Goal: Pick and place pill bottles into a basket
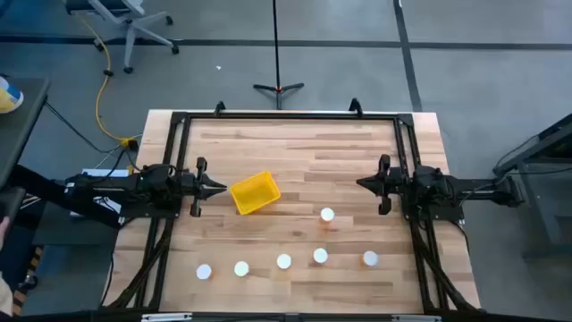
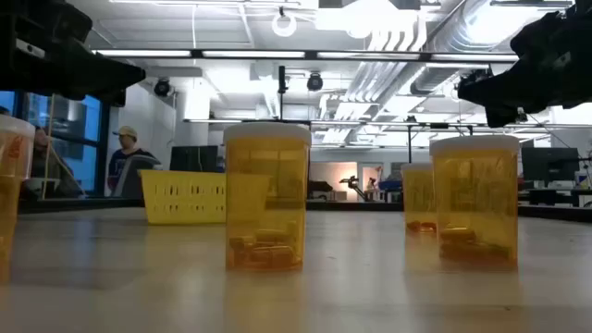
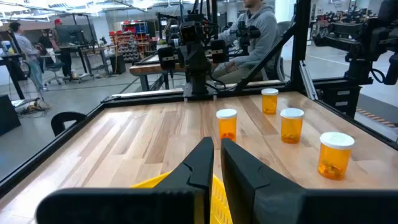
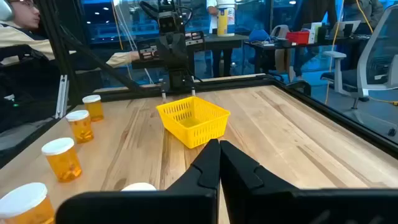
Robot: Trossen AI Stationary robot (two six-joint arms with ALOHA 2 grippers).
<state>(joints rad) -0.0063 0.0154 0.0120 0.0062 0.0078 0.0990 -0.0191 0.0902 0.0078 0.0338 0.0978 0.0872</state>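
On a pale butcher-block wooden table (image 1: 295,152), a small bright yellow lattice-walled plastic basket (image 1: 255,193) sits tilted just right of the left gripper (image 1: 219,187), whose dark fingers are slightly open, empty. Six translucent amber pill bottles (image 1: 283,261) with round white caps stand on the table, five along the near edge and one farther back. Opposite, the right gripper (image 1: 362,183) is closed, holding nothing.

Pale planked wood table (image 1: 295,152), yellow lattice-walled plastic basket (image 4: 193,120), translucent amber plastic pill bottles (image 2: 267,197), matt white caps.
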